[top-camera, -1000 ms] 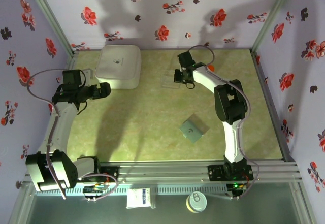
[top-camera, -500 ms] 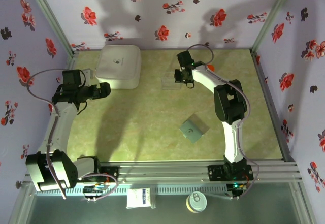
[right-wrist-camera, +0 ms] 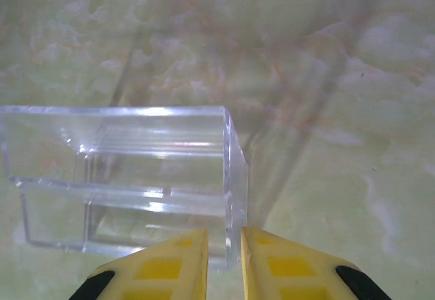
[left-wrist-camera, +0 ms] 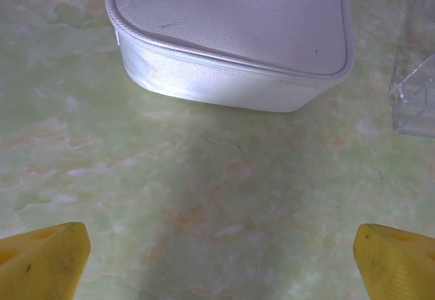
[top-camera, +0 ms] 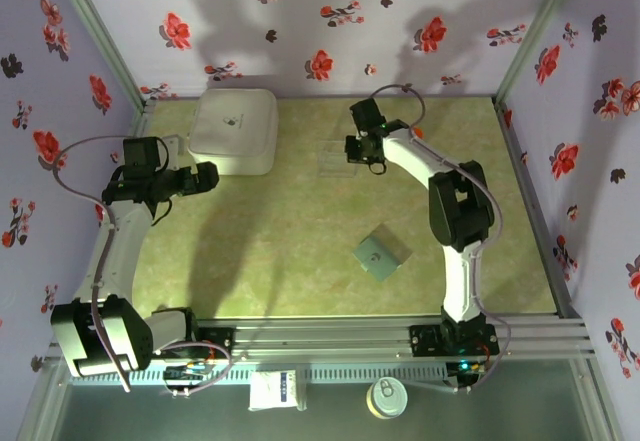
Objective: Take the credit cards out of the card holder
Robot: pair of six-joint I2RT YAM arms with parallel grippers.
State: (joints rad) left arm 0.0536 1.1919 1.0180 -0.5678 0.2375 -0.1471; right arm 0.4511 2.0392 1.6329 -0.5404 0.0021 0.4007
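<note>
Grey-blue wallet [top-camera: 381, 252] lies folded on bare table [top-camera: 280, 261], away from every edge. Right gripper [right-wrist-camera: 224, 242] has its jaws barely parted at the clear stand's [right-wrist-camera: 122, 177] right wall, gripping nothing. Left gripper [left-wrist-camera: 221, 245] is spread wide and empty, near the white box [left-wrist-camera: 231, 41].

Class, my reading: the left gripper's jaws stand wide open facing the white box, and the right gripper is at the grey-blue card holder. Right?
One mistake: the right gripper is at the clear plastic piece, as the right wrist view shows; the card holder lies apart, nearer the arm bases. The left gripper does face the white box, jaws wide open.
</note>
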